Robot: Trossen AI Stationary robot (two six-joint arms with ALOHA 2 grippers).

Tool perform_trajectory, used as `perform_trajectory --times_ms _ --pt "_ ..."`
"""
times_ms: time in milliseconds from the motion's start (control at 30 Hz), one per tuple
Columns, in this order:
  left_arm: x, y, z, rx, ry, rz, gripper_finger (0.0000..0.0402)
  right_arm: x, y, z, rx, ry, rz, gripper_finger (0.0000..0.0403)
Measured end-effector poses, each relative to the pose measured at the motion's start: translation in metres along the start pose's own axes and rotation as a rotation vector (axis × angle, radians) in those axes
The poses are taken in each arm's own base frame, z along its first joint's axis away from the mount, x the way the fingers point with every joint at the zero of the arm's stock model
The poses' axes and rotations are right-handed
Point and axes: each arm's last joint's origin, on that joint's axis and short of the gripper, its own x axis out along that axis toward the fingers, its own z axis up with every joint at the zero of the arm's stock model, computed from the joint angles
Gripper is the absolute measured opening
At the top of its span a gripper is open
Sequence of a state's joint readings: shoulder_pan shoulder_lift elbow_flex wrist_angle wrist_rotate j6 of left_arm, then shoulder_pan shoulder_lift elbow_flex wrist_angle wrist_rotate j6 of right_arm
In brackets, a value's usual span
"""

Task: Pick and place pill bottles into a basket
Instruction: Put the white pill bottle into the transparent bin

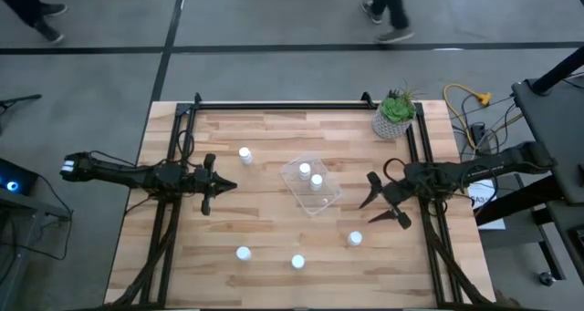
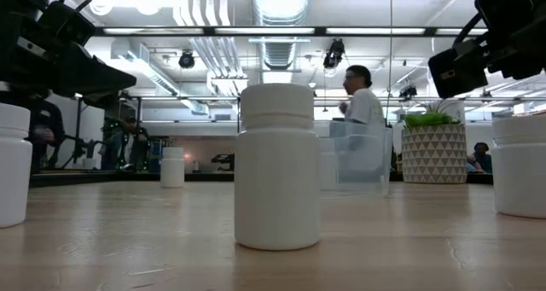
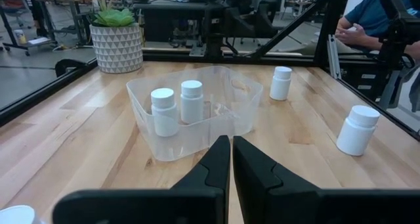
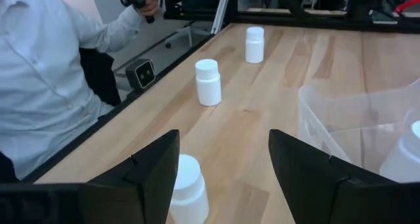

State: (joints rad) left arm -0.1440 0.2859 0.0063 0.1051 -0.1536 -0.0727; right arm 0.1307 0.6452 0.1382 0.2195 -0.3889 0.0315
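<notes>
Pill bottle (image 1: 355,239) stands upright on the bench (image 1: 182,256), just front-left of the right tool (image 1: 387,204) — partly open, empty; the left tool (image 1: 222,185) sits closed, farther off.

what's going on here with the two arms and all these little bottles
A two-arm robot is sorting white pill bottles into the clear basket mid-table. Two bottles already stand inside; four remain on the wood. The right gripper is open near one of them, holding nothing. The left gripper is shut and empty, beside the basket.
</notes>
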Motion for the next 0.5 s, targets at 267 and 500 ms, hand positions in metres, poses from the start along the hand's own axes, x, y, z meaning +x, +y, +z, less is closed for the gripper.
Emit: perform_trajectory --times_ms 267,500 --pt "0.0000 0.0000 0.0000 0.000 0.000 0.000 0.0000 -0.0006 0.0000 -0.0093 0.035 0.021 -0.001 0.0224" --pt "0.0000 0.0000 0.0000 0.000 0.000 0.000 0.0000 -0.0006 0.0000 -0.0094 0.045 0.020 -0.001 0.0224"
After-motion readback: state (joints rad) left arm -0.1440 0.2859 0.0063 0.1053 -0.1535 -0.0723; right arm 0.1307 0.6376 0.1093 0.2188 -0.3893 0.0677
